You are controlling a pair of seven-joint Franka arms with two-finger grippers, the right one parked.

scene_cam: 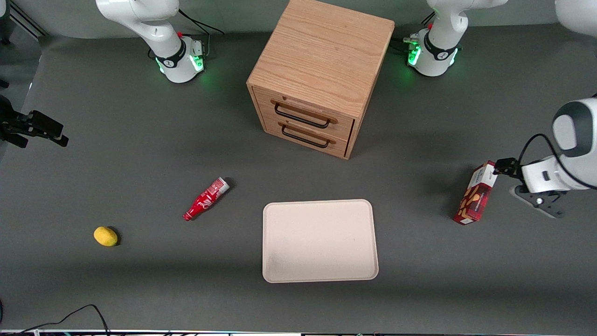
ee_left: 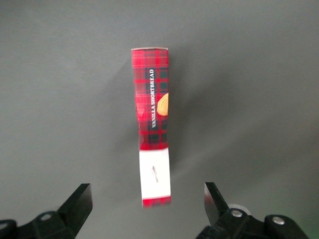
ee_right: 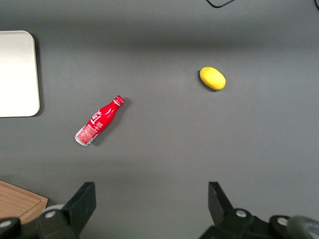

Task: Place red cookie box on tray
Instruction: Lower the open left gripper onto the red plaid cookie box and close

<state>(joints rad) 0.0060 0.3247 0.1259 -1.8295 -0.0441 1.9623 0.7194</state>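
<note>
- Gripper (scene_cam: 501, 166): jaws spread wide, holding nothing, above the red cookie box (scene_cam: 475, 193) (white end nearest).
- Tray (scene_cam: 320, 241): well apart, bare tabletop (scene_cam: 415, 233) between.

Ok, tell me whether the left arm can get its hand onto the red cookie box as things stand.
Probably yes. The hand hovers right at the red cookie box, fingers open wider than the carton's narrow side, and nothing lies between them. The tray and other items sit well away.
</note>
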